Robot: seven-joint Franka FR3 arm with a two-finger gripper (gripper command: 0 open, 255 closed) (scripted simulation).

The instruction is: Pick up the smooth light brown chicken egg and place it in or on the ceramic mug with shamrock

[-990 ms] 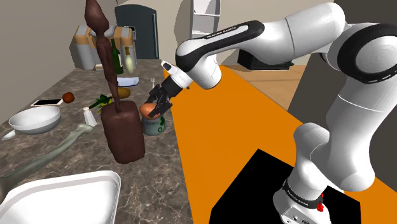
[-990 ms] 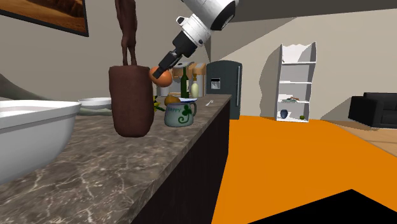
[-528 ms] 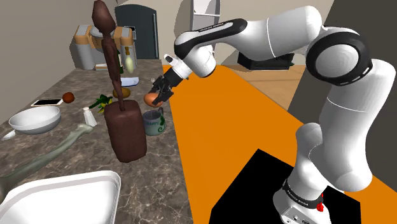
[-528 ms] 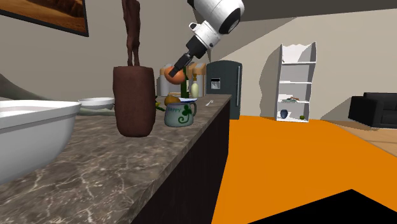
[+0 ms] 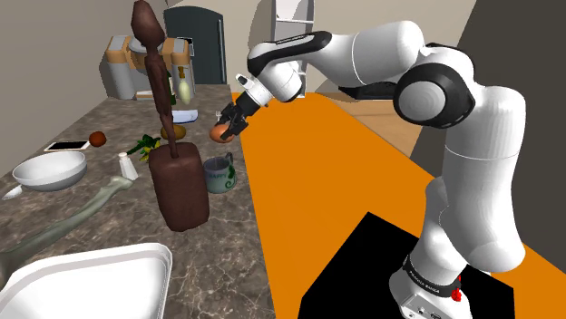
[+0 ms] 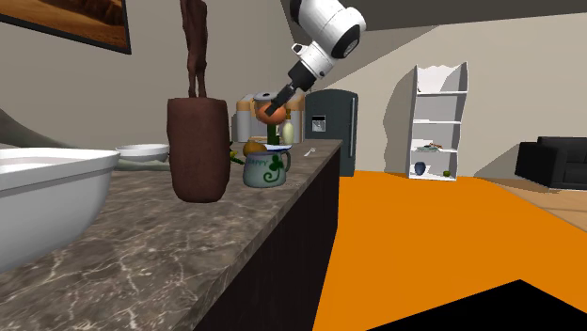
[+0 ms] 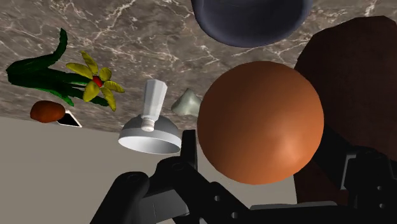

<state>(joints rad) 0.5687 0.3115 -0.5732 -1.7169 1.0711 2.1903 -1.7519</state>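
1 egg [image 7: 261, 121] clasped by gripper [image 5: 225, 129] | wrist: mug [image 7: 251, 18] opening | second exterior: shamrock [image 6: 273, 173]

- The egg [image 7: 261, 121] is smooth and orange-brown, with a soft sheen.
- The surface [image 5: 231, 249] looks like dark polished stone, veined pale.
- The mug [image 6: 266, 169] looks smooth, like glazed pottery.
- The hand [image 5: 221, 129] is matt black.

1. The egg [image 5: 218, 133] sits clasped in the end effector [image 5: 223, 130], up above the mug [image 5: 218, 175].
2. The mug stands on the worktop [image 5: 227, 254] near its edge, with the sculpture [image 5: 179, 186] just beside it on the shoulder view's left.
3. A shaker [image 5: 128, 166] and a bowl [image 5: 50, 169] lie farther left.
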